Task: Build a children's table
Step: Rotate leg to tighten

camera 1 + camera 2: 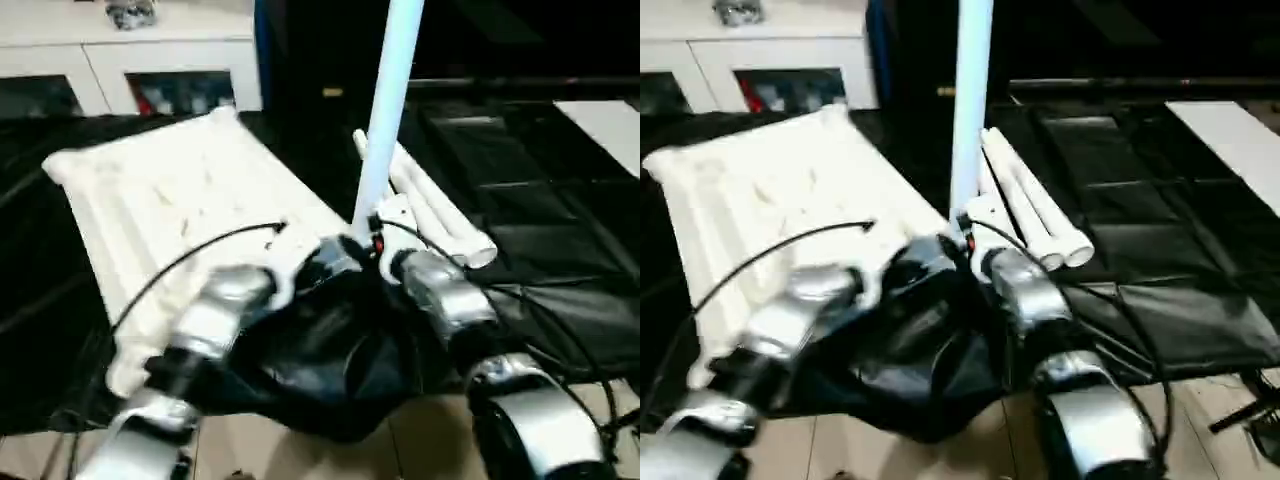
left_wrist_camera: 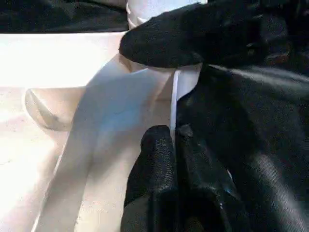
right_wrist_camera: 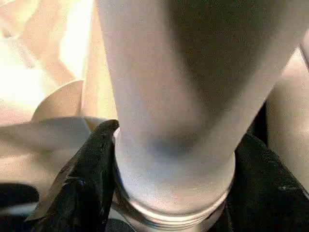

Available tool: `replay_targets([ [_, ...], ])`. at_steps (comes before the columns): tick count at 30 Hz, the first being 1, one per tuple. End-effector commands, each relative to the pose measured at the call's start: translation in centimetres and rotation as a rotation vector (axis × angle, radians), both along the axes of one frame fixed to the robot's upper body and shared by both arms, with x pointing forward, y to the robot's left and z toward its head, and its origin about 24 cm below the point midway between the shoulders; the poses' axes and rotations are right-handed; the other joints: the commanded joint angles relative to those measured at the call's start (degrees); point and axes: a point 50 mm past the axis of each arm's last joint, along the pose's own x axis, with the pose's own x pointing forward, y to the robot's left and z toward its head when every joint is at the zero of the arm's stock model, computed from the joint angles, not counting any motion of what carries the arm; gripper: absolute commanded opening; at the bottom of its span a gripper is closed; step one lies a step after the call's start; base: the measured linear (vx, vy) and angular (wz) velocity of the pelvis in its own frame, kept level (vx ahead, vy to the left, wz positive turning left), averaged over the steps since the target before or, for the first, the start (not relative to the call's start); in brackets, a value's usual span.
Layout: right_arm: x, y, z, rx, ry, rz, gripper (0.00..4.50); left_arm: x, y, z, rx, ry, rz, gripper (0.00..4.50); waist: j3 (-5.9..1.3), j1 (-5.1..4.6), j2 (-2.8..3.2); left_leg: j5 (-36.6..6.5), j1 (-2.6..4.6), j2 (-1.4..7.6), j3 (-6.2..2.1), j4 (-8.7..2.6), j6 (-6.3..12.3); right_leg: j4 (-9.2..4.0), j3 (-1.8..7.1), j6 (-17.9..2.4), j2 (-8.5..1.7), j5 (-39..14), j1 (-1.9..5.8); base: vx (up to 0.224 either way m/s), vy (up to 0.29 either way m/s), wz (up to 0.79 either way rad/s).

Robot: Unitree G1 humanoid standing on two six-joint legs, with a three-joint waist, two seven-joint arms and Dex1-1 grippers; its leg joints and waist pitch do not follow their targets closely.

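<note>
My right claw (image 3: 169, 193) clamps the upright white tapered plastic tube leg (image 1: 390, 110) near its threaded base; my left claw (image 2: 176, 159) grips the thin rim of the white ribbed tabletop (image 1: 170, 200).

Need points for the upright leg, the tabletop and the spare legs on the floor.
Upright leg (image 1: 385, 120), left eye view, mid-shaft.
Tabletop (image 1: 160, 190), left eye view, ribbed underside.
Spare legs (image 1: 1035, 205), right eye view, middle of the bundle lying beside the tabletop.
</note>
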Motion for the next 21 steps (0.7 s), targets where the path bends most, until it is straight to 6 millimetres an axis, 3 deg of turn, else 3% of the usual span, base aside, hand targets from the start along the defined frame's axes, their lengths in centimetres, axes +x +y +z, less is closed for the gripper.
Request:
replay_targets([
  [1,-1.7,3.7,-1.8,0.052,0.096,0.130,3.44,1.2,-0.1,1.3,-0.023,-0.083,0.120,0.00,-3.87,0.10,-0.70,-8.51,0.21,1.12,-0.13,-3.45,2.26,-4.69,3.18,-11.63,-3.87,-7.24,3.41,0.000,0.000,0.00],
  [4,-1.8,4.2,-1.8,0.048,0.092,0.154,3.47,1.2,-0.4,1.4,-0.023,-0.093,0.105,0.00,-3.65,-0.05,-0.48,-10.01,0.14,1.18,-0.26,-3.67,2.23,-4.87,3.10,-10.89,-3.90,-9.75,3.34,0.000,0.000,0.00],
  [5,-1.8,4.2,-1.7,0.033,0.078,0.161,3.71,1.1,-0.5,1.5,-0.028,-0.102,0.074,0.00,-3.63,-0.43,-0.36,-10.95,0.20,1.14,-0.30,-3.68,1.88,-5.01,3.05,-10.54,-3.87,-11.12,3.28,0.000,0.000,0.00],
  [12,-1.4,3.1,-0.7,0.025,0.003,0.223,3.86,0.0,0.0,1.6,-0.037,-0.110,-0.084,0.00,-3.79,-0.97,-0.30,-9.49,0.07,1.21,-0.32,-3.53,2.91,-4.71,3.12,-11.67,-3.86,-8.43,3.28,0.000,0.000,0.00],
  [16,-1.5,1.6,-0.2,0.001,-0.032,0.310,3.86,-0.6,1.0,1.6,-0.028,-0.106,-0.185,0.00,-3.72,-0.87,-0.23,-9.88,0.17,1.33,-0.22,-3.53,3.59,-4.67,3.19,-12.31,-3.86,-7.62,3.21,0.000,0.000,0.00],
  [21,-1.7,-0.7,0.3,-0.040,-0.054,0.404,3.86,-1.4,2.1,1.7,-0.021,-0.086,-0.315,0.00,-3.71,-0.08,-0.20,-9.94,0.41,1.45,-0.18,-3.52,3.40,-4.59,3.23,-12.89,-3.89,-7.42,3.18,0.000,0.000,0.00],
])
